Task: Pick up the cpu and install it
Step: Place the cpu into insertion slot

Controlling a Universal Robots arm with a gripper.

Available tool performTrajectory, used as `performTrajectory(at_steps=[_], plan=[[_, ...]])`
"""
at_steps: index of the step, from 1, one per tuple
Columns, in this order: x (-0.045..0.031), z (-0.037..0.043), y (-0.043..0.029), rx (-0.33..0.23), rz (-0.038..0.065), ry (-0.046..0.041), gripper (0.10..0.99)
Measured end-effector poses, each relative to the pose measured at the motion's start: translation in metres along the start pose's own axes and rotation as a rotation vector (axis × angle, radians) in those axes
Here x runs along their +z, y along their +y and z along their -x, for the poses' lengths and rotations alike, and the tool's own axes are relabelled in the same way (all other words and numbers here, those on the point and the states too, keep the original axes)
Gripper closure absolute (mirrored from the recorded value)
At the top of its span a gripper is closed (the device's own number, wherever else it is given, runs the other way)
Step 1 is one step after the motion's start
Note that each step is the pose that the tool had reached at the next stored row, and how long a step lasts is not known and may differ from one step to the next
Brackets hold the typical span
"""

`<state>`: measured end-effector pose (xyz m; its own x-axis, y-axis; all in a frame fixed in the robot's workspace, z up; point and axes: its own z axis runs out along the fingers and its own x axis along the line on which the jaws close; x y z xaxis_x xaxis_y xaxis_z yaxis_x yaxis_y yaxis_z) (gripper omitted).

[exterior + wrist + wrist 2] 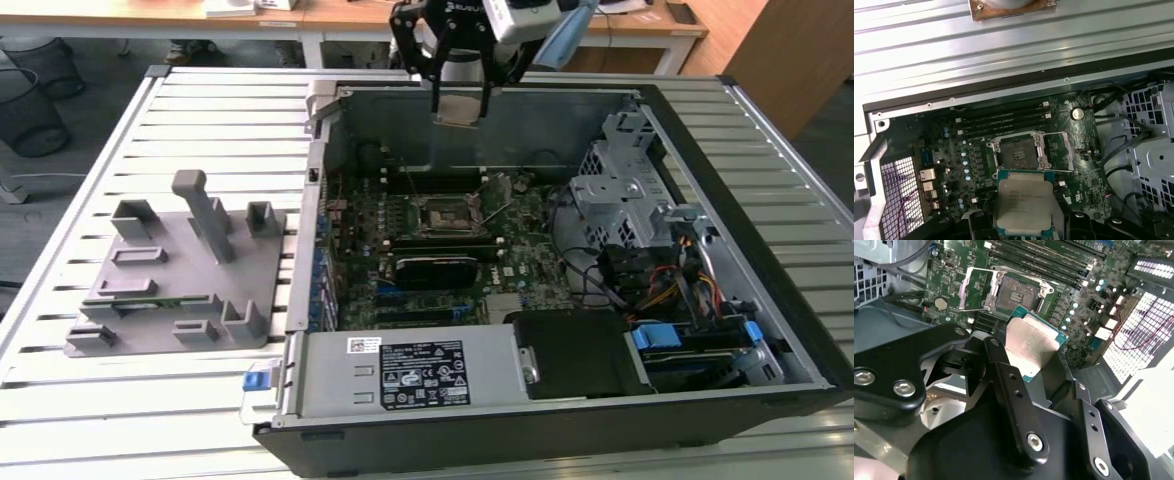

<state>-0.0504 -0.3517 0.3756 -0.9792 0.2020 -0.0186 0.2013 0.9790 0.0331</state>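
We see the gripper [461, 104] clamped on the cpu [458, 108], its 2 black fingers [1004, 375] pressing opposite edges of the chip. The cpu is in the air over the open computer case [787, 330], clear of the board. In the exterior view it sits at 12 o'clock from the socket [441, 213], level with the case's far wall. We cannot tell how high it hangs above the motherboard [354, 250].

In both wrist views the cpu's pale metal top faces the camera [1031, 347] [1024, 205]. The fingers cover 2 of its edges, and the frame edge cuts off part of it in the first wrist view. Its underside is hidden from us.

The socket [1016, 150] shows its contact field exposed inside the metal frame. The second wrist view shows the socket [1014, 292] beyond the chip, with 1 corner of it masked by the cpu.

The gripper's upper body is cut off at the exterior view's top edge. At 9 o'clock from the case, close beside it, a grey holder [180, 270] stands on the slatted table [80, 400].
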Motion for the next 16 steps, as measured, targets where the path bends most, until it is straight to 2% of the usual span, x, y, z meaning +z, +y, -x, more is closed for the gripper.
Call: performTrajectory(at_steps=[16], plan=[[0.0014, -0.0003, 0.0012, 0.189, -0.009, -0.0073, 0.557]])
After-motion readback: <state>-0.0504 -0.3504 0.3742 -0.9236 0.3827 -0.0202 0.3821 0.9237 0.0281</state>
